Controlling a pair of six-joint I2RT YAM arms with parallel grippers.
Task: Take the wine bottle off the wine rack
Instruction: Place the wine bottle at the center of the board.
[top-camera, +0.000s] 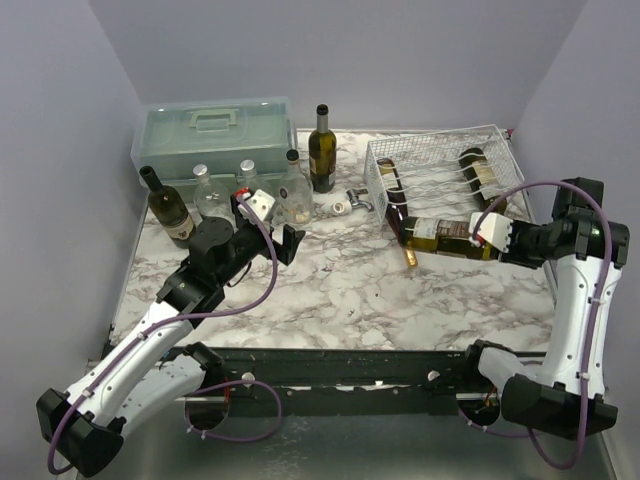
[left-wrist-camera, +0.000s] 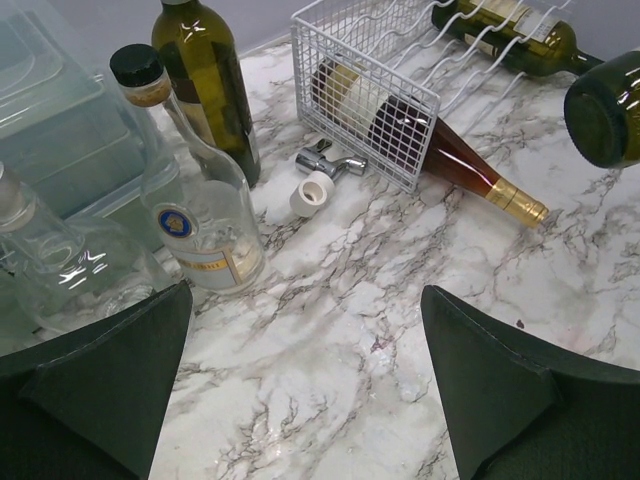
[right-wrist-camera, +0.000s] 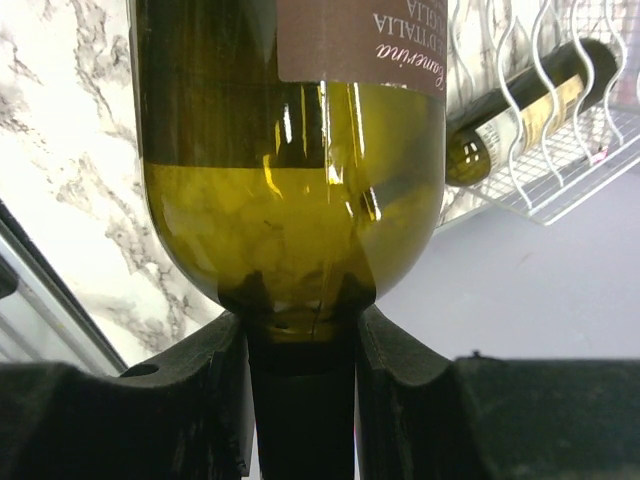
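Risk: R pincer (right-wrist-camera: 300, 335) is clamped only on the neck of the wine bottle (top-camera: 440, 235). The body sticks out sideways, so the heavy end could sag or twist in the grip & drop onto the worktop (top-camera: 330, 290). Its base is near the gold-capped bottle (left-wrist-camera: 470, 170) poking thru the wine rack (top-camera: 375, 180) front, so a swing could knock it. Wine bottle is out of the rack, just in front of its near side, toward worktop's far-right corner, base pointing away from the pincer. L pincer (left-wrist-camera: 307, 330) is wide apart, holding nothing.
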